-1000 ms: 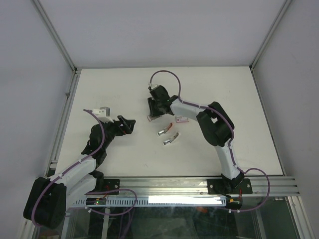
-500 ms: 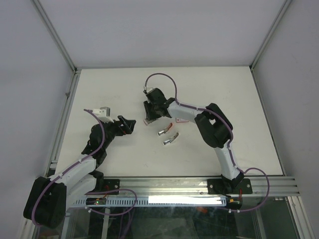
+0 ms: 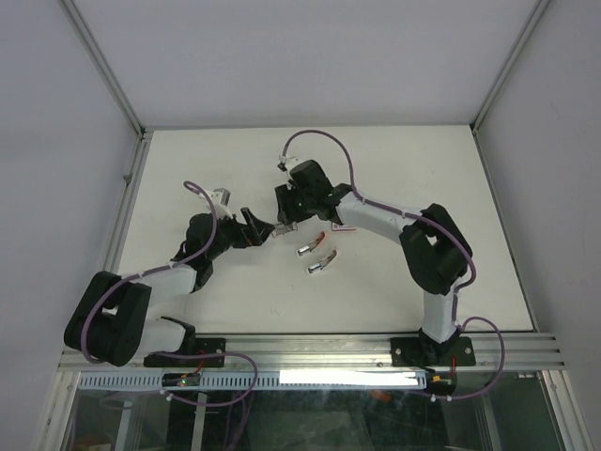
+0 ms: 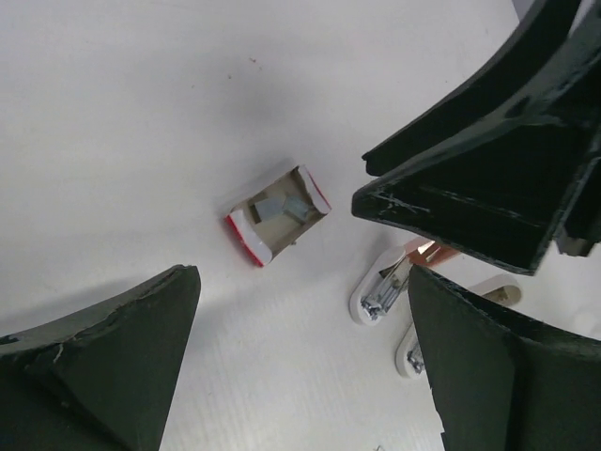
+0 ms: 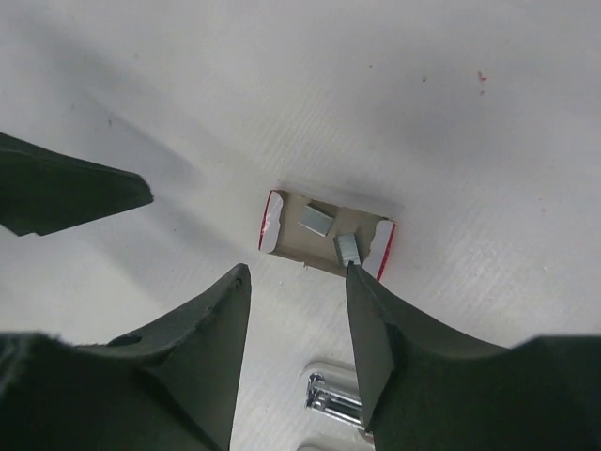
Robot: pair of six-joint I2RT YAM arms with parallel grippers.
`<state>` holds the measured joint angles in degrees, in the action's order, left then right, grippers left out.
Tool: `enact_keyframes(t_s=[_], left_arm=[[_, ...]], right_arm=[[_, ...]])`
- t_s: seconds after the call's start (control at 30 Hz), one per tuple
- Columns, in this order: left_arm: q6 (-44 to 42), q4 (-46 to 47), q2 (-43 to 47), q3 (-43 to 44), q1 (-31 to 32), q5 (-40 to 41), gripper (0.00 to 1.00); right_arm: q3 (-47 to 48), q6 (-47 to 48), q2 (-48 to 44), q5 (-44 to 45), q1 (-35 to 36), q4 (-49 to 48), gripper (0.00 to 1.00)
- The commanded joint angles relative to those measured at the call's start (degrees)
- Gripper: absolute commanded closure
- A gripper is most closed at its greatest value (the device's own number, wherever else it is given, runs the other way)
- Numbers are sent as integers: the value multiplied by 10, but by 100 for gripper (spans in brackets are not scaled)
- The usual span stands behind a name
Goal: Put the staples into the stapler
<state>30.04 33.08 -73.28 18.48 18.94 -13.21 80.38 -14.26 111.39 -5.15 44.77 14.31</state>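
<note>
Resting place of staples [image 5: 326, 237]: flat on the white tabletop [image 3: 188, 169], left of centre, with the tray side up and below the tips of both tools
Contents of staples: two short silvery strips lay askew in the greyish tray, and both short ends of the box showed red
State of left tool [image 4: 300, 282]: fingers were spread wide with nothing between them
Position of left tool: low over the tabletop, aimed at the box from the left and apart from it
State of right tool [image 5: 296, 272]: fingers were parted with a clear gap and pinched nothing
Position of right tool: hung directly above the box, pointing down
Contact at right tool: one fingertip [image 5: 376, 310] stood at the box's near edge beside a strip; whether it touched could not be told
Position of stapler [image 4: 380, 293]: on the tabletop just beside the box, on the side nearer the arm bases, and held by neither tool
Condition of stapler: two separate pale staplers lay side by side with silvery metal showing at their ends
Other item: a small reddish-copper piece [image 4: 424, 252] lay beside the stapler, partly hidden by the right tool; what it was could not be told
</note>
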Motion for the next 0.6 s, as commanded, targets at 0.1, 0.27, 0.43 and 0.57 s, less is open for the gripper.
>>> enact_keyframes(t_s=[0.1, 0.27, 0.43, 0.57], left_arm=[[-2, 74, -94, 97, 12, -22, 4], [-7, 74, -194, 168, 17, -40, 4], [1, 47, -244, 206, 26, -57, 5], [6, 38, -245, 191, 37, -64, 5]], right_arm=[[-60, -52, -79, 26, -15, -30, 52], [-90, -67, -96, 19, -27, -50, 52], [-114, -69, -125, 20, -41, -51, 52], [-140, -73, -154, 16, -56, -60, 52]])
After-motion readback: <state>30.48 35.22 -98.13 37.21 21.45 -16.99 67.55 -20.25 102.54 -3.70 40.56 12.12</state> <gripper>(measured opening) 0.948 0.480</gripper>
